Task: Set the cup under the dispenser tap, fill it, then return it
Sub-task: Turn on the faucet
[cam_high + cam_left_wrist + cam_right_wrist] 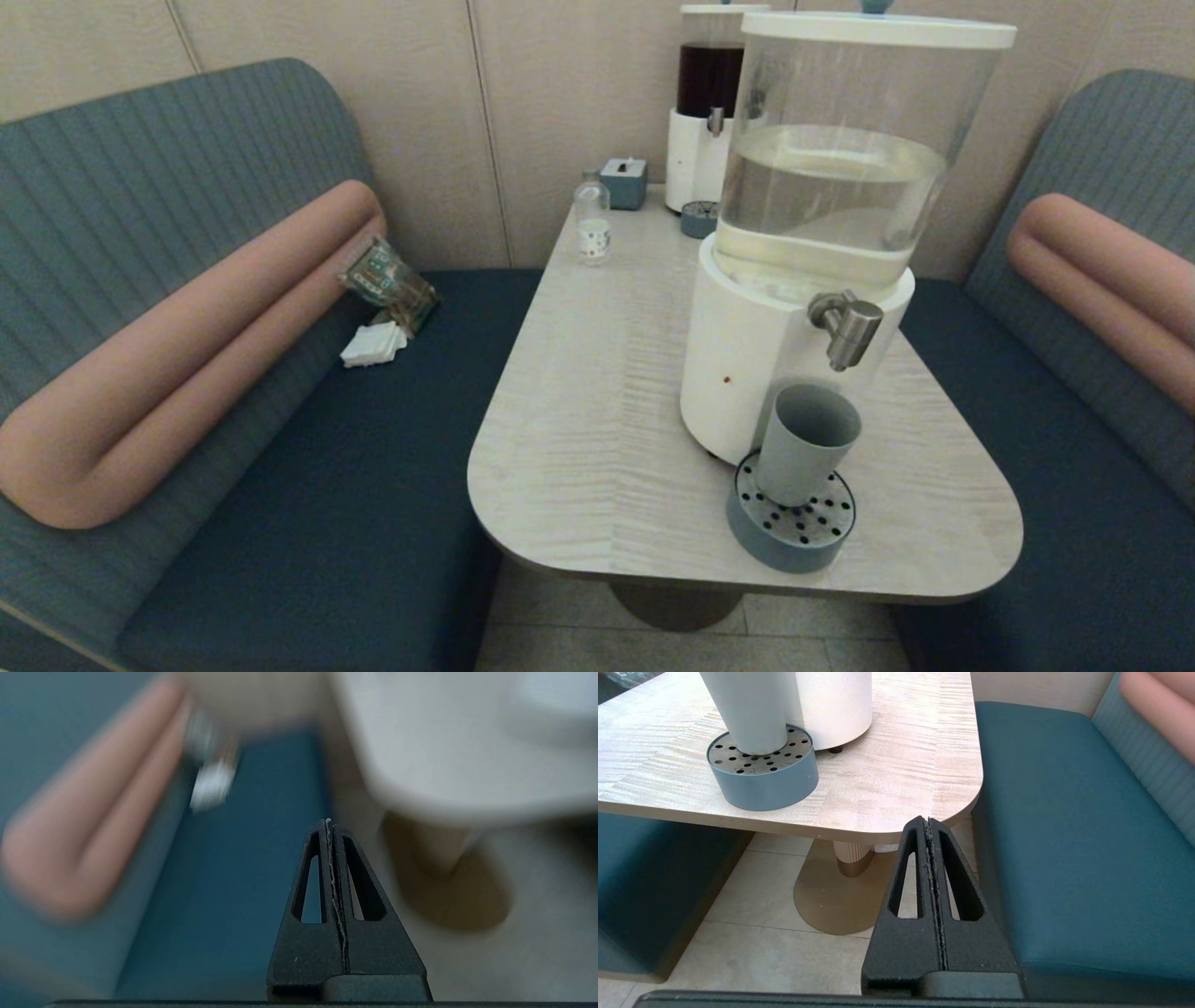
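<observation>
The grey-blue cup (805,442) stands upright on a round perforated drip tray (792,523), right under the brushed-steel dispenser tap (849,327) of the large clear-tank dispenser (822,224). In the right wrist view the cup (747,709) rises from that drip tray (762,770). Neither arm shows in the head view. My right gripper (928,820) is shut and empty, held below the table's near right corner. My left gripper (328,821) is shut and empty too, low beside the table's left edge over the bench seat.
A smaller dark-liquid dispenser (709,103) with its own small tray (698,218), a blue box (624,181) and a clear labelled bottle (592,217) stand at the table's far end. Benches flank the table (597,392); a packet and napkins (383,308) lie on the left seat.
</observation>
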`<state>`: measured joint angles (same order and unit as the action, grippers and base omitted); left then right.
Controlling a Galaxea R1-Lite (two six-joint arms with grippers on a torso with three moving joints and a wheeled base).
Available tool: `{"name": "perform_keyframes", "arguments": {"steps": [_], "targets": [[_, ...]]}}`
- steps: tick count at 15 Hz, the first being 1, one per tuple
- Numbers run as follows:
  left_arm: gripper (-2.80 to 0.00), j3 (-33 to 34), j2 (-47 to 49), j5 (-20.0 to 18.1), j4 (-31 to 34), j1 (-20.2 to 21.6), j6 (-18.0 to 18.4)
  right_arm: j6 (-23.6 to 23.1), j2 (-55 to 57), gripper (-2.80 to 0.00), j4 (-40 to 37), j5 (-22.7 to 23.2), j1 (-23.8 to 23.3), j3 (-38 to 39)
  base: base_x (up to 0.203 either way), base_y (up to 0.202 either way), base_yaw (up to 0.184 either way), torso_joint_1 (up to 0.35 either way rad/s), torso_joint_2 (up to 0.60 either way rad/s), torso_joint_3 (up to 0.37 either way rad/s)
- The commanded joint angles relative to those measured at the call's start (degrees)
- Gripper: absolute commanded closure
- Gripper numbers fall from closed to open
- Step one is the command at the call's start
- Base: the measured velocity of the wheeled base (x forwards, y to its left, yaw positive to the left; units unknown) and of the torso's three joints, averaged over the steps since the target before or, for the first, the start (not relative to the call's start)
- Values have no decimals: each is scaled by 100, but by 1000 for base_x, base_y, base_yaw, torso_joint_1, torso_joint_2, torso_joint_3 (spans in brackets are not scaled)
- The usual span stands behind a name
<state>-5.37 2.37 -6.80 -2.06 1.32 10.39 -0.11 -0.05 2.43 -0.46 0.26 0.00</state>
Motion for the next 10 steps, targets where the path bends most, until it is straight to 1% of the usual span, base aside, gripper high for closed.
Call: {"name": "perform_keyframes", "arguments": {"steps": [1,3,4,6,7,8,10], "targets": [[0,545,-219,465,120,2,73,2,-4,0,4,-3,6,79,0,0,0,0,0,0],[0,537,-219,482,384,0,36,2,-4,0,4,-6,1,79,0,0,0,0,0,0],[0,491,-219,468,603,0,-96,-1,-4,0,4,-3,6,79,0,0,0,0,0,0],[0,492,-219,499,602,0,-213,-7,-4,0,4,2,7,79,0,0,0,0,0,0],[0,496,-219,508,562,0,-248,-101,-4,0,-9,5,1,79,0,0,0,0,0,0],[0,518,-219,513,488,0,-254,-226,-4,0,-31,-6,1,79,0,0,0,0,0,0],[0,528,-219,513,452,0,-256,-248,-13,0,-14,-24,1,79,0,0,0,0,0,0]]}}
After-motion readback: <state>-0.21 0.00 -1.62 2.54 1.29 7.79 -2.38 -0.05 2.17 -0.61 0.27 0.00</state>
